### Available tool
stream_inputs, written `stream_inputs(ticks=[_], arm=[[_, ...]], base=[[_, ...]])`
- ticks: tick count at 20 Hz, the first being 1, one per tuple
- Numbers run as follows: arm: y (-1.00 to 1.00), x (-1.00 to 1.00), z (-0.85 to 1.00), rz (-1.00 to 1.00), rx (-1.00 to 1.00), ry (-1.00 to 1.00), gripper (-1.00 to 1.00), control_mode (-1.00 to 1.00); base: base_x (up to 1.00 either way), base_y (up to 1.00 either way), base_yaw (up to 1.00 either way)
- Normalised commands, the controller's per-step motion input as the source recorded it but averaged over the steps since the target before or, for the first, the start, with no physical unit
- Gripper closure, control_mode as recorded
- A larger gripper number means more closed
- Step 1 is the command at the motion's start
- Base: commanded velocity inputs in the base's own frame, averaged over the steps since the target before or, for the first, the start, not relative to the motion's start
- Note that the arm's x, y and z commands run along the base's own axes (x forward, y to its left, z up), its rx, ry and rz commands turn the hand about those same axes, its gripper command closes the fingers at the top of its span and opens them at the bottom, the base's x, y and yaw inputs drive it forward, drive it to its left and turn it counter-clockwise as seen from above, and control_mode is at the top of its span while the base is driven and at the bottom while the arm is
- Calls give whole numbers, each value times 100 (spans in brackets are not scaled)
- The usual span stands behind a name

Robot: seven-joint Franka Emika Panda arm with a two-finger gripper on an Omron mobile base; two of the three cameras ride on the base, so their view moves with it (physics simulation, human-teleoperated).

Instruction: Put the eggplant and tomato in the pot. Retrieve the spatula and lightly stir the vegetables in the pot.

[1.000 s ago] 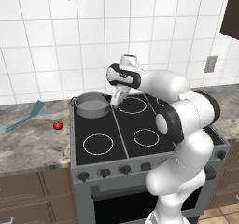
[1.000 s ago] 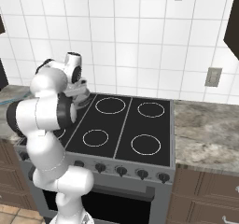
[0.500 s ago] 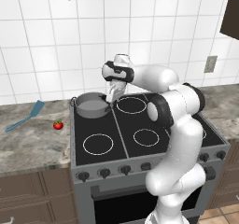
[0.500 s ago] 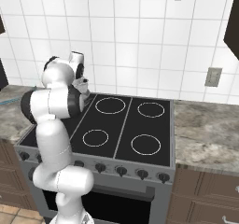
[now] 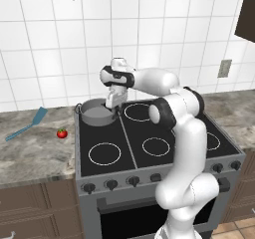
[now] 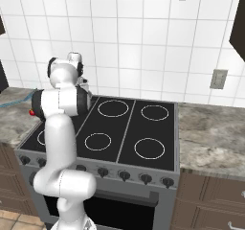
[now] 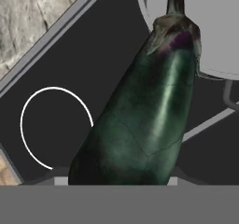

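From the hand view I can't see the finger tips; the eggplant (image 7: 144, 120) covers them, and its lower end is cut off at 6 o'clock. The pot (image 7: 205, 27) runs off the frame at 1 o'clock. In the right base view the arm hides the pot, and the tomato (image 6: 32, 112) barely peeks out at 9 o'clock.

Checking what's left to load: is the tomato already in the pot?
No, the tomato sits on the counter left of the stove, apart from the pot.
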Motion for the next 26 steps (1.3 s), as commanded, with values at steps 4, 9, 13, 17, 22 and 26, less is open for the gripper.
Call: stream_inputs(ticks=[4,9,13,17,22,26], arm=[[0,-6,-7,-13,-3,-3,100,-100],[0,-1,-32,-15,-5,-20,100,-100],[1,4,-17,-15,-5,-20,100,-100],[0,23,7,-15,0,0,100,-100],[0,34,1,-20,0,0,100,-100],[0,43,0,-17,0,0,100,-100]], base=[[0,0,0],[0,0,0],[0,0,0],[0,0,0],[0,0,0],[0,0,0]])
